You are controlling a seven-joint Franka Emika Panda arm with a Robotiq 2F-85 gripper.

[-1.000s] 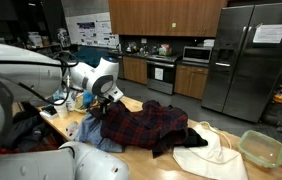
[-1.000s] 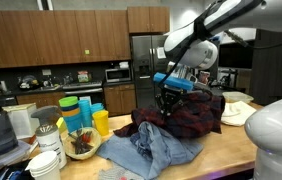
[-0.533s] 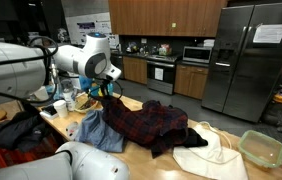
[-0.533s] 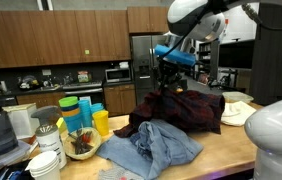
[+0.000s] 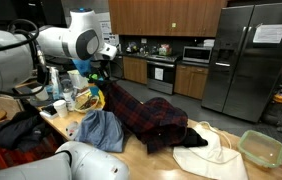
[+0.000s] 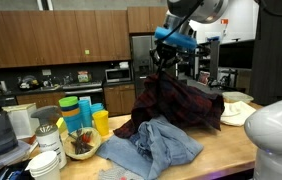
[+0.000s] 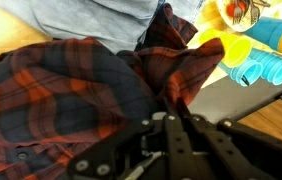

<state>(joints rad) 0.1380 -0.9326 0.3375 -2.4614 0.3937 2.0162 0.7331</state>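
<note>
Plaid shirt (image 6: 183, 106) in claw (image 6: 165, 62), denim (image 6: 161, 147), cups (image 6: 85, 110) beside

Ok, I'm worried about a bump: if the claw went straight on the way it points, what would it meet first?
Probably the red plaid shirt that the claw grips, hanging straight below it; depth beyond that is unclear.

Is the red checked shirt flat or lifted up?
Partly lifted: the hand holds one end of the red-and-navy plaid flannel shirt high; the rest drapes down.
</note>
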